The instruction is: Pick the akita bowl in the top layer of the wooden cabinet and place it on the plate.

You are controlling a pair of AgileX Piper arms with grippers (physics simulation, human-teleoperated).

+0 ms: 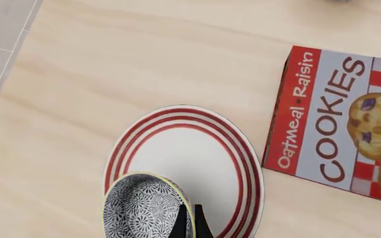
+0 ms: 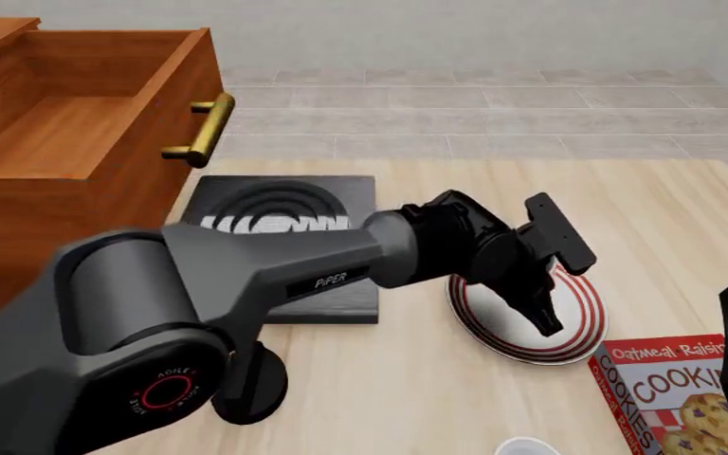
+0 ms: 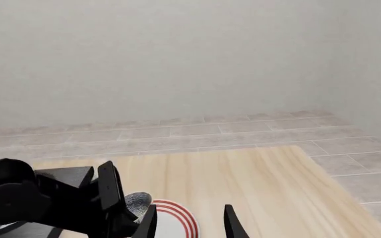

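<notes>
Pale wood table (image 1: 144,59); net-patterned akita bowl (image 1: 144,208) pinched in left gripper (image 1: 190,223); right gripper (image 3: 189,220) spread wide.

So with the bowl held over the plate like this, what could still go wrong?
1. The left fingers pinch only the bowl's rim, and it sits over the plate's left edge, not its centre. Released here, it may land on the red rim and tip or slide off.
2. The cookie box lies close beside the plate; a sideways correction could nudge it.
</notes>
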